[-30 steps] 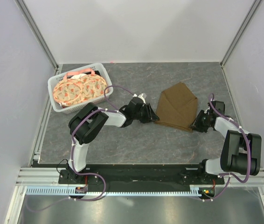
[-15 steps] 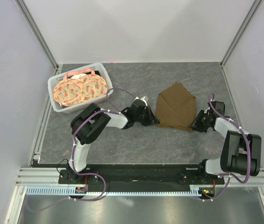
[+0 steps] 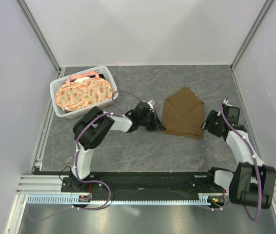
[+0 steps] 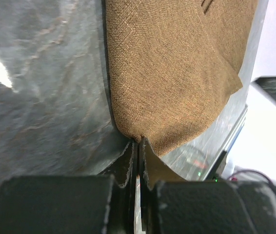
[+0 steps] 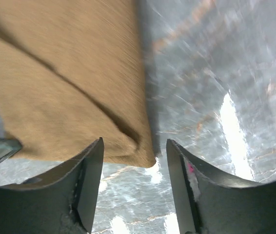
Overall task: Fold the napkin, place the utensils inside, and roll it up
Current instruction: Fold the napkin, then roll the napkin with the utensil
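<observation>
While the left tool (image 4: 138, 144) is clamped on the near-left corner of the napkin (image 3: 183, 113), the right tool (image 5: 134, 148) straddles its right corner, jaws apart; folded cloth lies mid-tabletop (image 3: 143, 151), light, soft, floppy, best gripped at corners

A white basket (image 3: 55, 99) sits at the far left of the grey counter (image 3: 143, 146), holding a soft orange-patterned fabric item with a strap.

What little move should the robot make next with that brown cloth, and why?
Probably lift the left arm slightly and carry the pinched corner rightward over the napkin. Its jaws are shut on the left corner; the right jaws stand open around the right corner, not gripping it.
</observation>
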